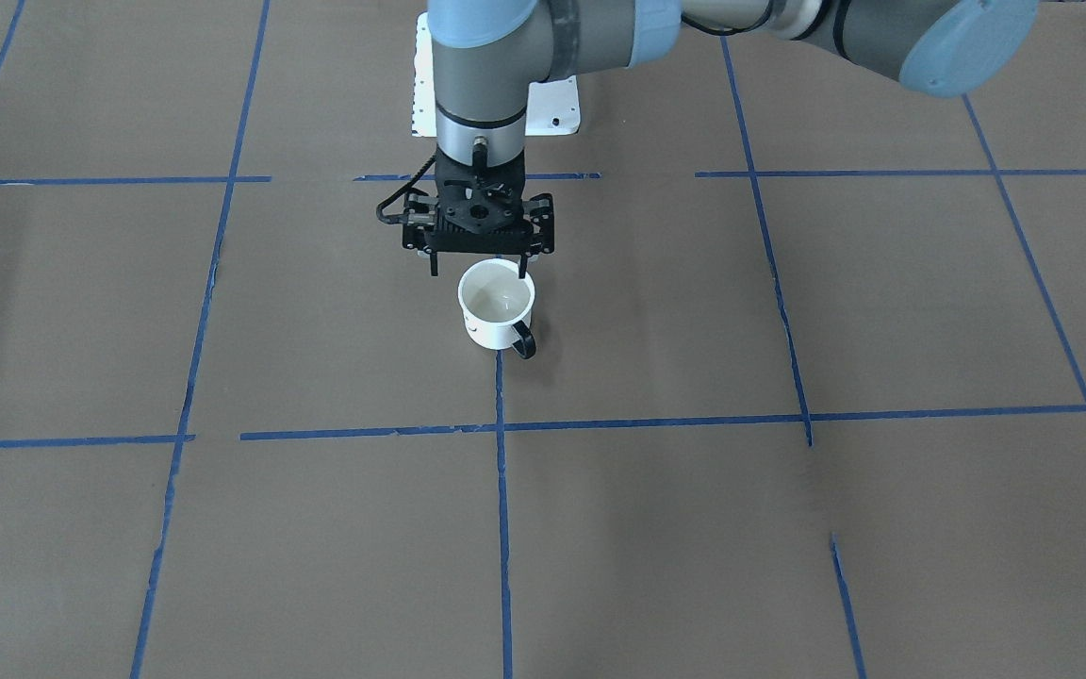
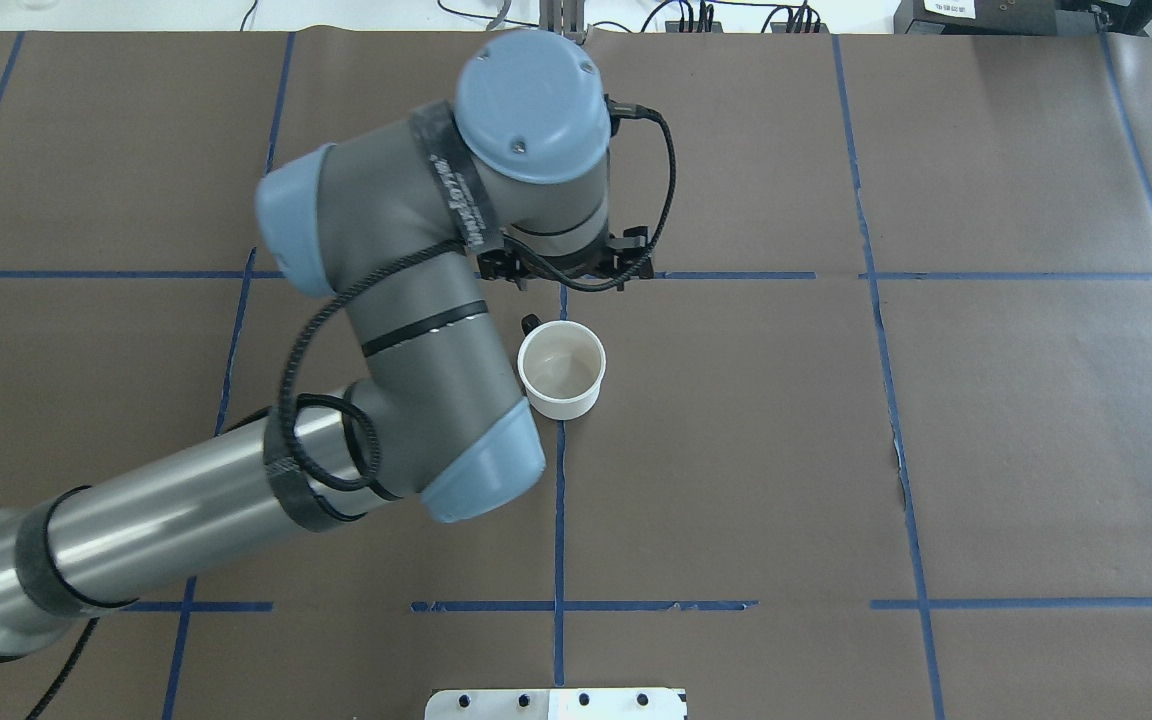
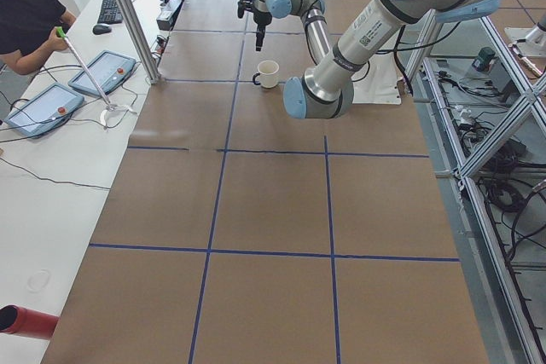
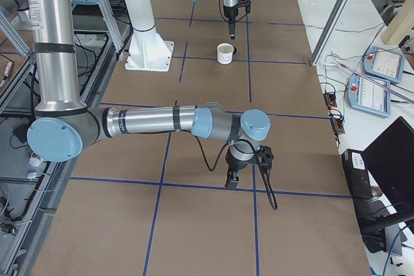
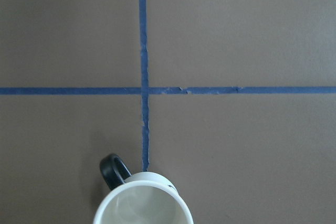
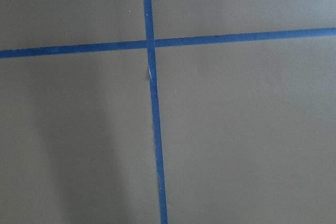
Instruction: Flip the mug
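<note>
The brown bench (image 1: 788,519) is carrying an upright mug (image 1: 496,306) near the left gripper (image 1: 482,271), which is hanging wide open and empty. The right gripper (image 4: 231,183) is empty too, but I cannot tell whether it is standing open or closed.

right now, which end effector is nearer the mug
Left. The left end effector hovers open just above the mug. The right end effector is far from it, off toward the robot's right.

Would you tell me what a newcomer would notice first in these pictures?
The white mug stands upright, mouth up, on a blue tape line of the brown table, its black handle toward the operators' side. The left gripper hangs open above it without touching it.
</note>
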`<state>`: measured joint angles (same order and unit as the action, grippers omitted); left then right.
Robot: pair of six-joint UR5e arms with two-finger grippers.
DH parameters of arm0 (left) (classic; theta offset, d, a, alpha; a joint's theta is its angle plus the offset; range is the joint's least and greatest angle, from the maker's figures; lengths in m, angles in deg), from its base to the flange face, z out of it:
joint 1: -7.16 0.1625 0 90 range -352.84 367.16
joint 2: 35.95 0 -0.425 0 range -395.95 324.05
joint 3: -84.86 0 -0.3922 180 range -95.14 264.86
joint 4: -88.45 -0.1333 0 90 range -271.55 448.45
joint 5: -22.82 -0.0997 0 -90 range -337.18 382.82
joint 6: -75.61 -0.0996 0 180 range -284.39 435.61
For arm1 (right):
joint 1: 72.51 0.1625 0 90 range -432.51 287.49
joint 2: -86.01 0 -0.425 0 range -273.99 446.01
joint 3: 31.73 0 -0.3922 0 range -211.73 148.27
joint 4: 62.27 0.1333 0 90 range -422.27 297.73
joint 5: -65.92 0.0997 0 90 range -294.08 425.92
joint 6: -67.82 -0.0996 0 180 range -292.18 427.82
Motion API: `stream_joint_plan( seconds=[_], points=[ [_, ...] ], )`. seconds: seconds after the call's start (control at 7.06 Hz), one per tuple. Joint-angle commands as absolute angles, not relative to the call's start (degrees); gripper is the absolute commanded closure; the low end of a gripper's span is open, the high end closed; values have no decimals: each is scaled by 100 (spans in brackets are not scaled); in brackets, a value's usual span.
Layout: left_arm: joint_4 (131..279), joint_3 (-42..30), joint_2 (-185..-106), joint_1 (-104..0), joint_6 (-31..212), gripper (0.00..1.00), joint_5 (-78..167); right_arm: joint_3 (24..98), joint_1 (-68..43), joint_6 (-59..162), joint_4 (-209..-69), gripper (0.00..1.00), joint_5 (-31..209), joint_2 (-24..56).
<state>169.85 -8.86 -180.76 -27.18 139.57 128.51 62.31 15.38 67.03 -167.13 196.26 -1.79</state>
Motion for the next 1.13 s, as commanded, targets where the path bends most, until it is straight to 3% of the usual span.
stream_joint_plan(
  seconds=[0.0,0.57,0.99],
  points=[
    [16957,-1611,-17343,-3428,12611,0,13056,6231,1538,6703,-16713,0,19626,-180],
    [17911,-1868,-15623,-5142,10016,0,14073,6231,1538,6703,-16713,0,19626,-180],
    [18134,-1518,-14437,-6390,8548,0,15029,6231,1538,6703,-16713,0,19626,-180]
  ],
)
